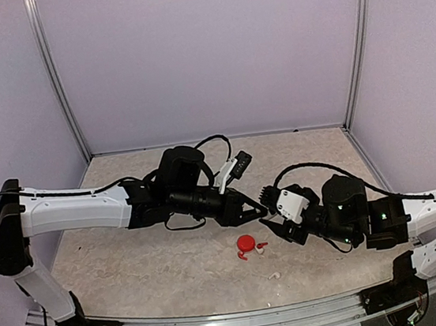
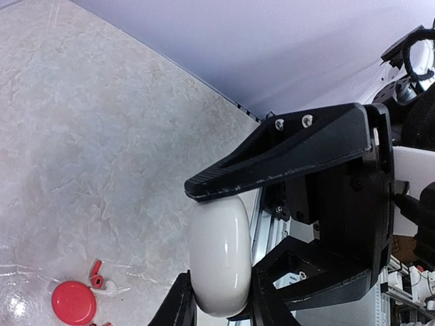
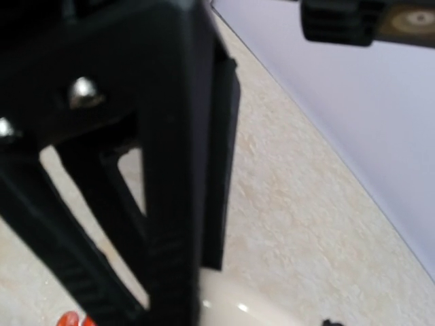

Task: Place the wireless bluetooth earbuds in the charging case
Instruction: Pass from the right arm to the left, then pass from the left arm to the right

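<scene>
My left gripper [image 1: 252,210] is shut on a small rounded white charging case [image 2: 221,258], holding it above the table; in the left wrist view the jaws [image 2: 197,251] pinch its lower end from left and right. My right gripper [image 1: 268,219] is right beside the left gripper's tips. Its blurred black fingers [image 3: 170,204] stand just over the glossy white case [image 3: 251,305], and their gap does not show. A round red case [image 1: 245,244] lies on the table below both grippers. A red earbud [image 2: 96,273] and a white earbud [image 2: 112,288] lie beside it. Another white earbud [image 1: 273,275] lies nearer the front.
The beige marbled table [image 1: 134,257] is bounded by lilac walls with metal posts [image 1: 56,79]. An aluminium rail [image 1: 222,321] runs along the front edge. Cables loop over both arms near the middle.
</scene>
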You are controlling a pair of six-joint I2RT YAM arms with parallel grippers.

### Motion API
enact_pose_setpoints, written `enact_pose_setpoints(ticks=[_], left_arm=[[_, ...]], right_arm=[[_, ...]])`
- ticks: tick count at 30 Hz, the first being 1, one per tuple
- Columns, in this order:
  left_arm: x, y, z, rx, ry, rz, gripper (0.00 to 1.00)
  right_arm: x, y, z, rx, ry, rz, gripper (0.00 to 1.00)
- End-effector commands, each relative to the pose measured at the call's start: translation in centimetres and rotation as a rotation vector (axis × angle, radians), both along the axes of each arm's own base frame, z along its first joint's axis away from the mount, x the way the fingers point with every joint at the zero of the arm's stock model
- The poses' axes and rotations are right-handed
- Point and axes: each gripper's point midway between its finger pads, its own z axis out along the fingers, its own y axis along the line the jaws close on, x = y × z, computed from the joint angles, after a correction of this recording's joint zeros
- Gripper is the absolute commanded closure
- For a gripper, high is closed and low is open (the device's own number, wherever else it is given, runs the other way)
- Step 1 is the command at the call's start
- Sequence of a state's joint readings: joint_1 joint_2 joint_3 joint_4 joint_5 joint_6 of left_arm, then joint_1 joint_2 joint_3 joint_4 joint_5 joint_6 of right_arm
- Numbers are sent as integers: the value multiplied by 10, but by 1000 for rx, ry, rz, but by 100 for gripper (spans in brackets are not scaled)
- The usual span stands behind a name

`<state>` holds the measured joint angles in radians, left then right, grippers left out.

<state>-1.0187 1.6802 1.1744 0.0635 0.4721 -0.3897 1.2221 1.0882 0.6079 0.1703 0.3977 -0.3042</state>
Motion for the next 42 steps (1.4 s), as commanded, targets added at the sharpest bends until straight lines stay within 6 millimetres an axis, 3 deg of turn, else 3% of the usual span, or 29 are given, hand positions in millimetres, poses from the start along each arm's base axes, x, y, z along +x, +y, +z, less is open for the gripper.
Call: enact_pose_setpoints(ticks=[1, 7, 12, 18, 22, 27, 35, 42], left_arm=[[10, 6, 16, -22, -60, 27, 77], [14, 19, 21, -4, -157, 17, 81], [10, 35, 32, -16, -284, -21, 82], [-14, 45, 54, -73, -461, -108, 83], [-37, 44, 75, -126, -555, -162, 83], [-55, 38, 85, -146, -618, -193, 84], [-58, 33, 87, -153, -640, -184, 84], [-56, 32, 91, -171, -638, -162, 85]], right_arm=[[-6, -2, 31, 120, -28, 16, 33], [-20, -10, 48, 192, -10, 93, 11], [-31, -17, 69, 310, 86, 232, 7], [-48, -8, 64, 337, 277, 434, 13], [-53, -4, 62, 354, 358, 508, 20], [-61, 5, 66, 376, 422, 608, 30], [-65, 12, 80, 424, 412, 669, 42], [-68, 16, 79, 436, 433, 709, 52]])
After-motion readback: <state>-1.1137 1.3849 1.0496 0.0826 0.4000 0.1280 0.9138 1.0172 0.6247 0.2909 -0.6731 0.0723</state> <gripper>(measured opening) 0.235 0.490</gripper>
